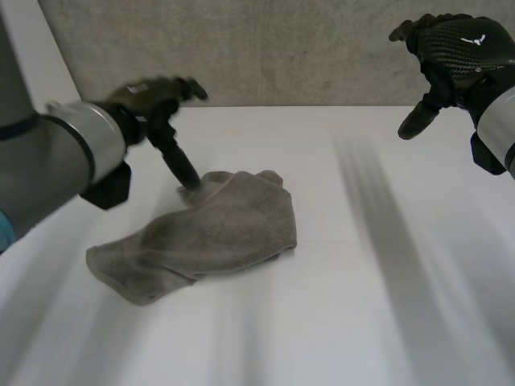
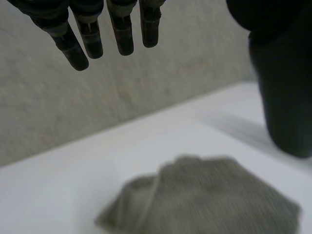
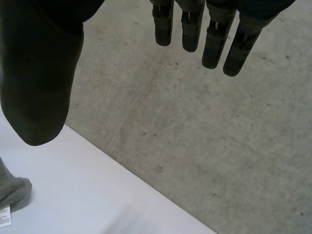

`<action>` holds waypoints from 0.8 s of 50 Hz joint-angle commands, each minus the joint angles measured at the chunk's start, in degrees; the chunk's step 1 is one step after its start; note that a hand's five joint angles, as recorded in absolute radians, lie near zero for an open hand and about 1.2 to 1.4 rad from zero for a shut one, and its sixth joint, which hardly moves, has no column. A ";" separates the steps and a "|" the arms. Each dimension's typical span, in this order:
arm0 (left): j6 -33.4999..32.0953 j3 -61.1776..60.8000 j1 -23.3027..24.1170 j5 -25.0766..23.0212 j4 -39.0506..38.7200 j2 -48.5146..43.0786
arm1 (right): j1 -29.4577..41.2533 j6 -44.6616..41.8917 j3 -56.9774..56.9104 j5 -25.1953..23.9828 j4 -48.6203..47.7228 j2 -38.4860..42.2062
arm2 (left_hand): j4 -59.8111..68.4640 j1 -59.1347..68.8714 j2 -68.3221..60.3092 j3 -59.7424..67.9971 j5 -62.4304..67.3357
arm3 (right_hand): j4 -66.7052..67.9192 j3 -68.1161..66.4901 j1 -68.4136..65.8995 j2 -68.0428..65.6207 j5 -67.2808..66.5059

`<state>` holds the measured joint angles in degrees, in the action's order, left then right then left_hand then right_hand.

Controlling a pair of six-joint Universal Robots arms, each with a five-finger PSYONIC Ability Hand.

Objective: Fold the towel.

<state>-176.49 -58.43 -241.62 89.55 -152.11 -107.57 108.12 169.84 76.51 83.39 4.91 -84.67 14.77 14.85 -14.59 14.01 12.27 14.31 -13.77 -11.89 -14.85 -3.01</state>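
Note:
A grey towel (image 1: pixel 201 237) lies crumpled in a loose heap on the white table (image 1: pixel 362 305), left of the middle. My left hand (image 1: pixel 157 100) hovers over the towel's far left end with its fingers straight; its thumb points down to the cloth's far edge. In the left wrist view the towel (image 2: pixel 204 200) lies below the open fingers (image 2: pixel 78 41), apart from them. My right hand (image 1: pixel 463 52) is raised at the far right, open, well away from the towel. A corner of the towel (image 3: pixel 12 192) with a white tag shows beneath the right hand's thumb (image 3: pixel 39 83).
A grey concrete wall (image 1: pixel 282 48) runs along the table's far edge. The table's right half and front are bare white surface.

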 commanded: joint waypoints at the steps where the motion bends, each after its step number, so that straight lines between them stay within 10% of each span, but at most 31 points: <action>1: 1.41 -1.07 -2.01 0.54 -2.49 2.27 | 0.07 2.08 -0.48 1.68 0.02 0.65 | -4.77 -4.85 4.59 -4.01 -12.27 | -4.31 3.77 1.89 4.85 3.01; 27: 0.36 -1.42 -2.72 0.45 -2.49 2.18 | 0.43 2.34 0.40 0.72 0.02 2.32 | -4.77 -4.85 4.59 -4.01 -12.27 | -4.31 3.77 1.89 4.85 3.01; 40: -9.13 -12.48 -10.98 0.18 -5.38 -6.32 | 9.46 2.08 -0.29 -12.03 -7.19 20.21 | -4.77 -4.85 4.59 -4.01 -12.27 | -4.31 3.77 1.89 4.85 3.01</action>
<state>-182.50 -65.25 -249.02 89.77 -155.43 -108.29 113.67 172.07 78.68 74.85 0.36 -75.54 14.77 14.65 -14.59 13.80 12.20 14.31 -13.77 -11.89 -14.85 -3.01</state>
